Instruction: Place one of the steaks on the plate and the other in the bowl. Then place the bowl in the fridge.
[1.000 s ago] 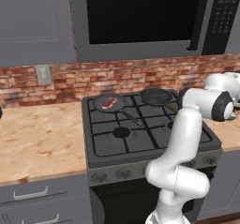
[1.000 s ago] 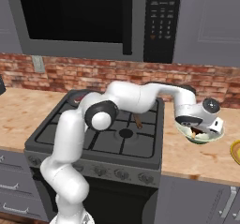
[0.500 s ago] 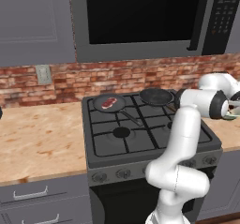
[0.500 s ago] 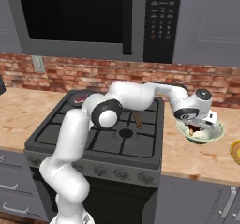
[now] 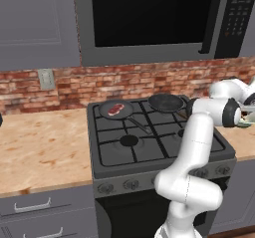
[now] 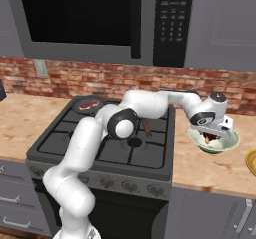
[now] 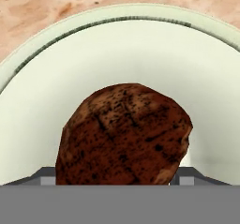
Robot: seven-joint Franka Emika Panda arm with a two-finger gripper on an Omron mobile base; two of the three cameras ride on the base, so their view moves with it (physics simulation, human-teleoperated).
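The pale bowl stands on the counter right of the stove, and its rim arcs across the hand view. My gripper hangs just over it, shut on the dark brown steak, which sits between my fingertips above the bowl's inside. The red marbled steak lies in a frying pan at the stove's back left. A sliver of the yellow plate shows at the right edge. The fridge is out of view.
An empty dark pan sits on the back right burner. A black microwave hangs over the stove, a brick wall runs behind it, and wooden counter extends to both sides.
The hand has turned a little over the bowl, with the brown steak still in it. Bowl, pans and red steak have not moved.
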